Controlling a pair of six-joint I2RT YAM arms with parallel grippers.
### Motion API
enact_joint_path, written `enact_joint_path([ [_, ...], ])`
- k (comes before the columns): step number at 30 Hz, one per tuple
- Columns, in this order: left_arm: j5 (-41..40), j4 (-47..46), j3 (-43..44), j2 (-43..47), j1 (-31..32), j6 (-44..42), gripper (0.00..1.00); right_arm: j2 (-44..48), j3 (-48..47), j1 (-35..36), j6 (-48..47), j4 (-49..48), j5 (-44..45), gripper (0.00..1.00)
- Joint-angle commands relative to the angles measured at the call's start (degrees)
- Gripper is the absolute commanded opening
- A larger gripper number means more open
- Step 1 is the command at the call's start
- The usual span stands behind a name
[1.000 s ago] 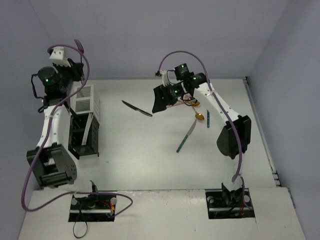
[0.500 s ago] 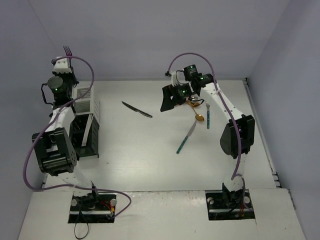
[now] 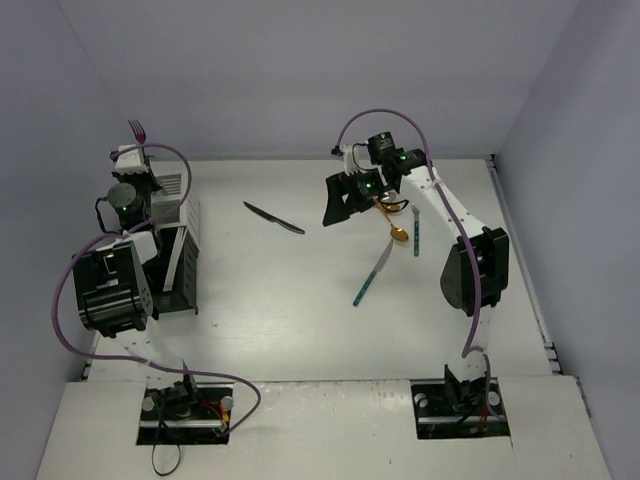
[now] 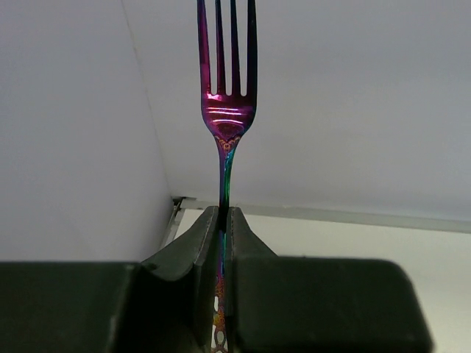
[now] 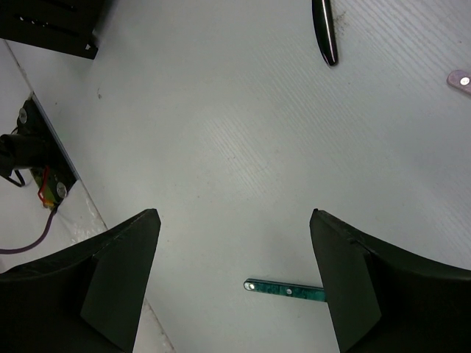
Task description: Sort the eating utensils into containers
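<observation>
My left gripper (image 3: 134,150) is shut on the stem of a pink iridescent fork (image 4: 227,110), tines up; it hovers over the far end of the white container (image 3: 176,190). The black container (image 3: 178,268) lies just in front of it. My right gripper (image 3: 338,203) hangs open above the table with nothing between its fingers (image 5: 125,272). Below it lie a teal handle end (image 5: 284,289) and a black knife (image 5: 324,33). On the table are the black knife (image 3: 273,217), gold spoons (image 3: 398,232), a teal-handled knife (image 3: 370,275) and a teal-handled fork (image 3: 416,236).
Grey walls close the table at the back and both sides. The left arm's elbow (image 3: 108,290) stands beside the black container. The right arm's elbow (image 3: 470,270) hangs right of the loose cutlery. Arm bases and cables sit at the near edge.
My left wrist has come lower and nearer with the fork, still by the far end of the white container. My right gripper shifted slightly right, still open.
</observation>
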State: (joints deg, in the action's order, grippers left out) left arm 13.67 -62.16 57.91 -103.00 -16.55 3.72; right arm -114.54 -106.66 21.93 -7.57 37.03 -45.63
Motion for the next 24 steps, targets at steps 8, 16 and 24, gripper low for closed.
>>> enact_joint_path([
  [8, 2.5, -8.6, 1.9, 2.2, -0.6, 6.1, 0.0, 2.3, 0.5, -0.2, -1.0, -1.1, -0.5, 0.81],
  [16, 3.2, -6.7, 4.1, 1.8, -0.3, 7.6, 0.0, 2.1, 0.7, -0.2, -1.0, -1.1, -1.1, 0.81],
  [24, 2.4, -7.0, 4.1, 2.1, -0.3, 8.1, 0.33, 2.3, 0.8, -0.6, -1.0, -1.0, -1.3, 0.81],
])
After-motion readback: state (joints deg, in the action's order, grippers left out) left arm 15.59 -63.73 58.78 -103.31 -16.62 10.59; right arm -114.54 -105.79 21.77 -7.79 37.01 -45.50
